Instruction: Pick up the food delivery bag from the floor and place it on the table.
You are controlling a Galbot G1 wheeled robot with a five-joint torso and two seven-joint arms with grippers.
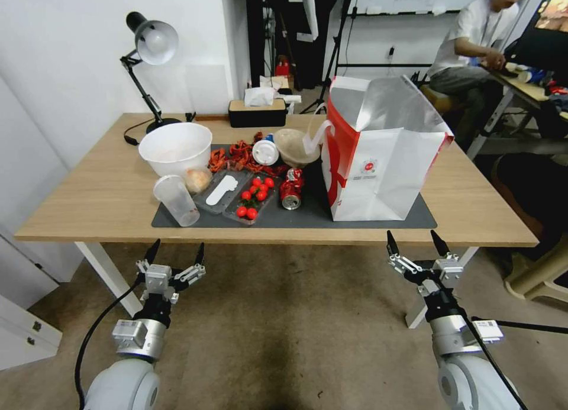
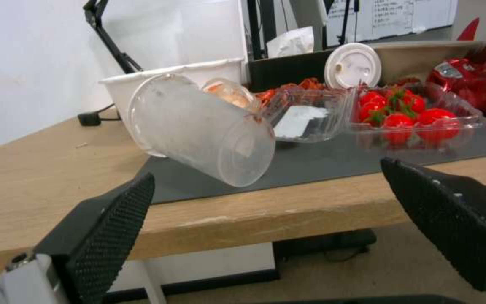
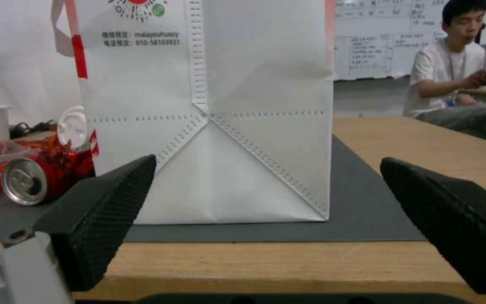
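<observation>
I see the bag [image 1: 378, 161] upright on the mat [image 1: 408, 219]; both grippers, left [image 1: 176, 253] and right [image 1: 417, 242], hang open below the table [image 1: 89, 191] edge. Raising the right one would not touch it.

Lamp [image 1: 152, 43]: black, at back-left corner.
Bowl [image 1: 175, 147]: white, upright.
Cup [image 1: 176, 199]: clear, tipped over.
Tomato tray [image 1: 255, 196]: beside red can [image 1: 291, 189].
Tissue box [image 1: 257, 111]: at rear edge.

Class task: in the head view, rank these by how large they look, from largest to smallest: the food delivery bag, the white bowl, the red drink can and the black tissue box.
1. food delivery bag
2. white bowl
3. black tissue box, though it stands farther back, which shrinks it
4. red drink can
</observation>
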